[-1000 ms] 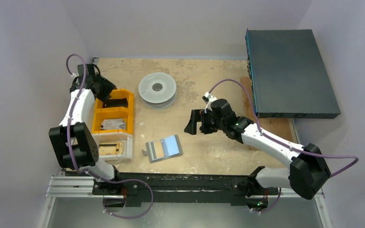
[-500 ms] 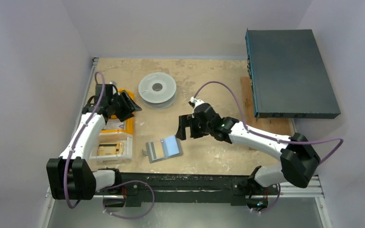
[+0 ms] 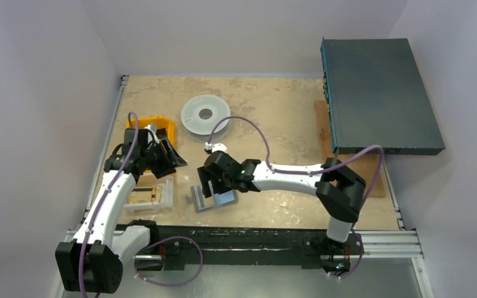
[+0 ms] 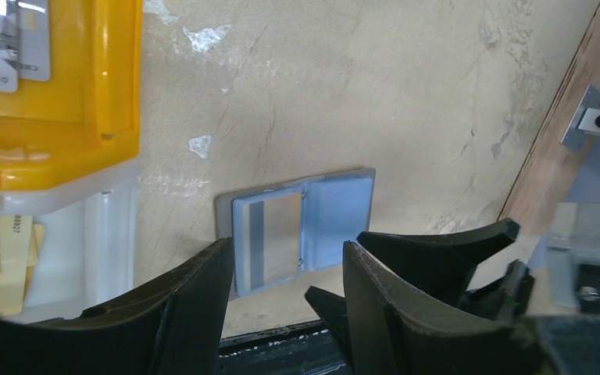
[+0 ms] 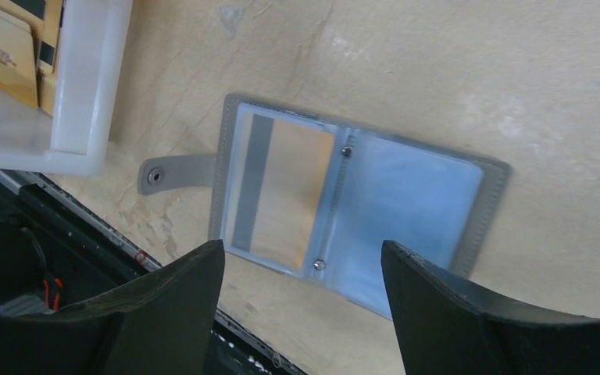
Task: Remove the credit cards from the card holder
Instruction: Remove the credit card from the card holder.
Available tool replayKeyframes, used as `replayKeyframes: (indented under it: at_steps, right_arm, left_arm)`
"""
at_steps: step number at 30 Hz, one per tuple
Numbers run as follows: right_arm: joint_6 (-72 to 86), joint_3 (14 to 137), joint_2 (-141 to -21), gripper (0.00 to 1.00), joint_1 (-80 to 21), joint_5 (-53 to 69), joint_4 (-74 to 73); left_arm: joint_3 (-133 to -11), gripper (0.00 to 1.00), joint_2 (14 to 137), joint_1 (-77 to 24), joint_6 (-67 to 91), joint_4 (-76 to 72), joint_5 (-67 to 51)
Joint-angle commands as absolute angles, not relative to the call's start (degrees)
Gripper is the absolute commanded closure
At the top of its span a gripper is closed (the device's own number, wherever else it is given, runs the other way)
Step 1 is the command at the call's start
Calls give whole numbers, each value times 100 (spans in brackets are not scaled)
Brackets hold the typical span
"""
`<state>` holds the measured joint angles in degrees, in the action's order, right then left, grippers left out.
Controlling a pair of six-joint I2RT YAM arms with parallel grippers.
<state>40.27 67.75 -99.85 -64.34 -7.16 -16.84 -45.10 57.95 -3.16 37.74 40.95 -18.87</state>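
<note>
On the table (image 3: pixel 273 105), the open card holder (image 5: pixel 430 211) holds perhaps one card (image 5: pixel 281 187).

Looks down on the slate-grey card holder (image 5: pixel 406 203), spread open and flat on the tan table (image 5: pixel 476 70); shows in its left pocket a card (image 5: pixel 289 187), tan-faced with a dark stripe, behind a clear sleeve; catches bluish glare over the right pocket; picks out two small studs (image 5: pixel 347 151) along the fold and a strap (image 5: pixel 176 173) with a snap reaching left; frames all this between the black fingers of the right gripper (image 5: pixel 303 262), set apart with nothing between them; takes in a white bin (image 5: pixel 86 86) at upper left, holding yellowish cards (image 5: pixel 4 47).
</note>
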Motion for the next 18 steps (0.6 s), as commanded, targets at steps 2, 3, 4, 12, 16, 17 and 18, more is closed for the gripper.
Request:
replayKeyframes:
  at_steps: [2, 3, 4, 12, 16, 17, 18]
  right_arm:
    - [4209, 7608, -10653, 30, -6799, -1370, -2275]
    - [4212, 7746, -10792, 32, -6853, -1413, -2362]
    - [4206, 7881, -10906, 33, -6894, -1449, -2457]
    - [4157, 8707, -11628, 38, -7068, -1933, -3180]
    - [4127, 8820, -11803, 38, -7066, -1980, -3306]
    - [4100, 8861, -11844, 39, -7066, -1967, -3344]
    - [4068, 8901, -11887, 39, -7066, -1954, -3387]
  left_arm:
    - [-4639, 47, 5399, 140, 3457, 4307, -2225]
    - [-4635, 47, 5358, 308, 3471, 4277, -2394]
    - [-4632, 47, 5346, 375, 3472, 4249, -2509]
    - [-4602, 47, 5302, 456, 3429, 4233, -2700]
    - [-4605, 47, 5329, 459, 3415, 4248, -2716]
    - [-4613, 47, 5334, 464, 3412, 4250, -2719]
    - [-4622, 47, 5343, 464, 3414, 4245, -2720]
